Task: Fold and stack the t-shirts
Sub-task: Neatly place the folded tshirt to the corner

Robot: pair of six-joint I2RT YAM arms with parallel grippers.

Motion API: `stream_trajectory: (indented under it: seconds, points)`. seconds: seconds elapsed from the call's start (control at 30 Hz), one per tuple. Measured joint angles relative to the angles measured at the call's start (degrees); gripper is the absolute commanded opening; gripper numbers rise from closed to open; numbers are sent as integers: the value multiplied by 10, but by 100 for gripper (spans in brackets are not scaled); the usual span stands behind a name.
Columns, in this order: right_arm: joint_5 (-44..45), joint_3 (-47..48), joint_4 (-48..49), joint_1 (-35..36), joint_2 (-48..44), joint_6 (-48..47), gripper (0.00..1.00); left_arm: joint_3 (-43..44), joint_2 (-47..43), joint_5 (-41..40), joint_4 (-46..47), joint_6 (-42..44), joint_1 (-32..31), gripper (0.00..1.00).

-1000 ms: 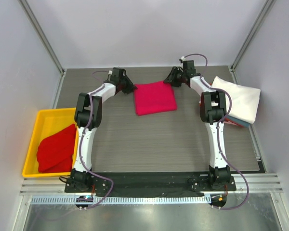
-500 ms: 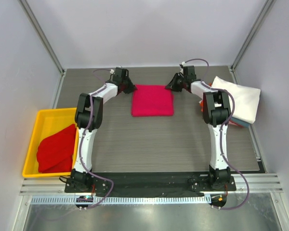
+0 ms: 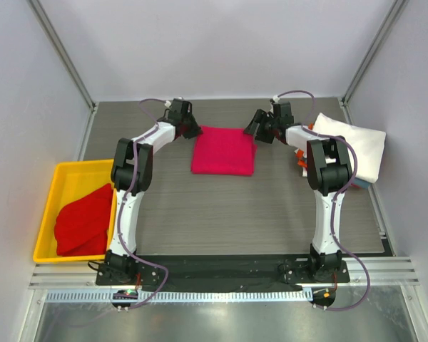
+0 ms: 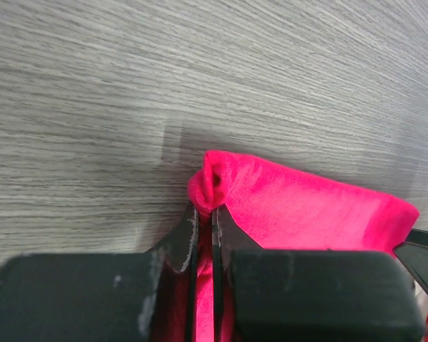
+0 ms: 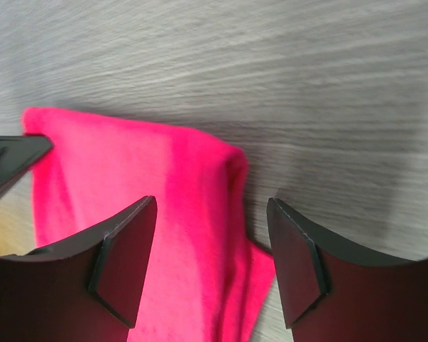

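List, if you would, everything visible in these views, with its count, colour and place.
pink t-shirt: one, magenta-pink, folded, far middle of the table
red t-shirt: one, dark red, crumpled in the tray
white t-shirt: one, white, top of the pile at the table's right edge
cloth under it: count unclear, light blue and orange edges showing
tray: one, yellow, at the table's left edge
table: one, grey wood-grain
left gripper: one, black, shut on the pink t-shirt's far left corner
right gripper: one, black, open astride its far right corner
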Motion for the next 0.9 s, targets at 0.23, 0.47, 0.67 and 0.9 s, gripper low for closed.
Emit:
stream_trajectory:
  seconds: [0.23, 0.47, 0.67, 0.9]
  points:
    - [16, 4, -25, 0, 1, 0, 64, 4, 0, -6, -7, 5, 0, 0]
    - [-4, 63, -40, 2, 42, 1, 53, 4, 0, -6, -10, 11, 0, 0]
    - [-4, 69, -58, 14, 51, -1, 16, 10, 1, -6, -18, 11, 0, 0]
    - [22, 69, -69, 21, 47, -8, 1, 9, 1, -6, -18, 12, 0, 0]
